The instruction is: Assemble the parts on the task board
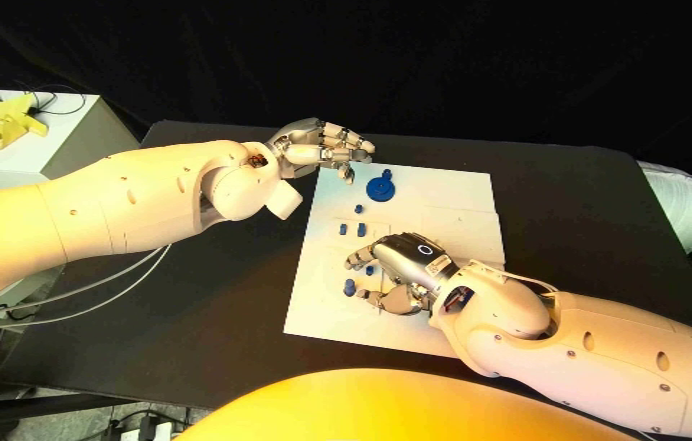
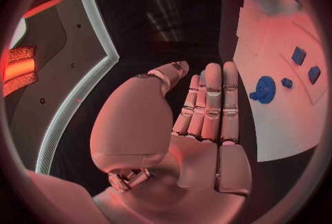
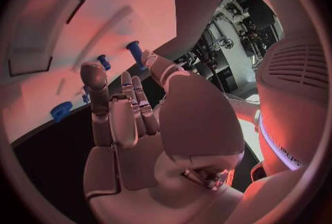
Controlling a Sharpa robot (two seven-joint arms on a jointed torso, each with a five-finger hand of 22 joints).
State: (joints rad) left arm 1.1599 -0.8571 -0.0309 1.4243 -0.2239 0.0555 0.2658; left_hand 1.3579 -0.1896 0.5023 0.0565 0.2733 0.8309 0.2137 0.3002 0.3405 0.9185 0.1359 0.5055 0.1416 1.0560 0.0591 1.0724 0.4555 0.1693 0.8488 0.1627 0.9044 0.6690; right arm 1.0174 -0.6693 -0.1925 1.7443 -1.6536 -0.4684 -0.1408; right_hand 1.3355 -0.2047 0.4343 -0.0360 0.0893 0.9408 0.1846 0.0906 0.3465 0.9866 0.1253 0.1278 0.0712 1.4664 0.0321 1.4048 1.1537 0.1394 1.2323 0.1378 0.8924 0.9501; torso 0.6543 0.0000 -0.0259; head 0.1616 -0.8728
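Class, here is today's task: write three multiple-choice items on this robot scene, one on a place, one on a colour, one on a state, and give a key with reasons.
1. Where is the round blue gear-like part on the task board?
A. Near the far edge, close to the left hand
B. Under the right hand
C. Off the board, on the black table

2. What colour are the small parts on the board?
A. Grey
B. Blue
C. Yellow

3. What is the left hand doing?
A. Holding the round part
B. Pressing flat on the middle of the board
C. Holding nothing, at the board's far left corner

Key: 1 A, the head view shows it at the far edge beside the left hand. 2 B, they show blue against the white plate. 3 C, the left wrist view shows straight fingers and a bare palm.
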